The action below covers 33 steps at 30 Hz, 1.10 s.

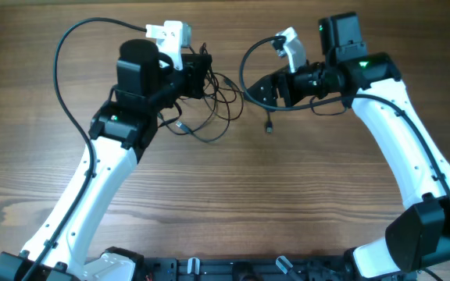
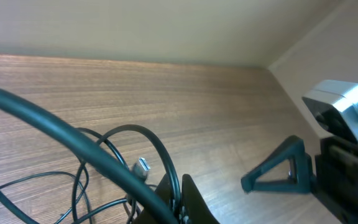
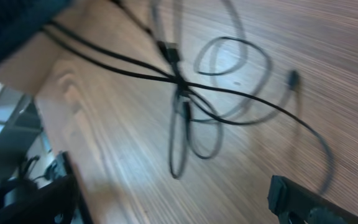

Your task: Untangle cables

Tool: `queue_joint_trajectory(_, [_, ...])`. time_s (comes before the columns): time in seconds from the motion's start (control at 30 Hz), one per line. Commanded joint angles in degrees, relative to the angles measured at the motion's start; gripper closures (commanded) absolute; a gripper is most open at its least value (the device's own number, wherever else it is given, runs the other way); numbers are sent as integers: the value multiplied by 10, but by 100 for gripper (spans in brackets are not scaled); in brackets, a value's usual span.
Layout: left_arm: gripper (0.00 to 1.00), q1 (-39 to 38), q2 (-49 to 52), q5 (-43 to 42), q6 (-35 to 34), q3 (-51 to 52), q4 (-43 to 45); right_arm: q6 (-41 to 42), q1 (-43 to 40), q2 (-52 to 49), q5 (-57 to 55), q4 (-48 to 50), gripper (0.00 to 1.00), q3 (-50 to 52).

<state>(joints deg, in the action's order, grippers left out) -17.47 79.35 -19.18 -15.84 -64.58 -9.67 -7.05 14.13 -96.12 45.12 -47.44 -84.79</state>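
Observation:
The cables (image 1: 209,113) are thin black cords hanging in a loose tangle of loops from my left gripper, above the wooden table between the two arms. One plug end (image 1: 269,127) is apart to the right. My left gripper (image 1: 207,78) is over the tangle's top edge. In the left wrist view it (image 2: 180,198) is shut on several thin cords, with a metallic plug (image 2: 143,166) just beside it. My right gripper (image 1: 258,92) is just right of the tangle. In the blurred right wrist view its fingers (image 3: 173,208) stand wide apart and empty, with the crossed cords (image 3: 182,87) ahead.
Thick black robot wires arc over each arm (image 1: 69,55) (image 1: 247,58), and one crosses the left wrist view (image 2: 55,134). The right gripper's finger (image 2: 278,174) shows close to the left one. The table (image 1: 287,203) is bare wood.

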Motion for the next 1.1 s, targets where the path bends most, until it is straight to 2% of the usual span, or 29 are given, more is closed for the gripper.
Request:
queue_joint_trajectory(0.0, [96,-8,-19,49,-12,-3,6,-17,16,-8,39,3,4,2])
queue_joint_trajectory(0.07, [96,-8,-20,49,-12,-3,6,-18,27,-27,39,10,1,2])
queue_joint_trajectory(0.17, [96,-8,-27,49,-12,-3,6,1,43,-59,36,48,4,2])
queue_joint_trajectory(0.3, [96,-8,-40,49,-11,-3,6,45,72,-115,-3,107,17,2])
queue_joint_trajectory(0.33, [96,-8,-43,49,-11,-3,5,45,76,-125,-3,115,25,2])
queue_joint_trajectory(0.37, [96,-7,-44,49,-11,-3,4,52,76,-132,-3,123,44,2])
queue_joint_trajectory(0.4, [96,-7,-44,49,-11,-3,3,64,76,-135,-15,126,92,2])
queue_joint_trajectory(0.43, [96,-7,-44,49,-11,-3,2,89,76,-135,-47,127,96,2])
queue_joint_trajectory(0.5, [96,-7,-44,50,-9,-3,-5,125,76,-135,-120,122,96,2])
queue_joint_trajectory(0.6, [96,-7,-44,126,-1,-3,-29,264,57,-117,-326,71,96,2])
queue_joint_trajectory(0.63, [96,-7,-44,147,23,-3,-35,325,39,-106,-441,23,96,2])
queue_joint_trajectory(0.7, [96,-3,-44,173,24,-3,-35,347,6,-105,-519,-34,96,2])
queue_joint_trajectory(0.77, [96,5,-45,173,23,-3,-37,362,-45,-105,-542,-72,96,2])
queue_joint_trajectory(0.93, [96,9,-54,174,23,-3,-46,373,-180,-105,-543,-86,96,2])
queue_joint_trajectory(1.07, [96,36,-80,174,23,-3,-61,372,-233,-105,-555,-84,96,2])
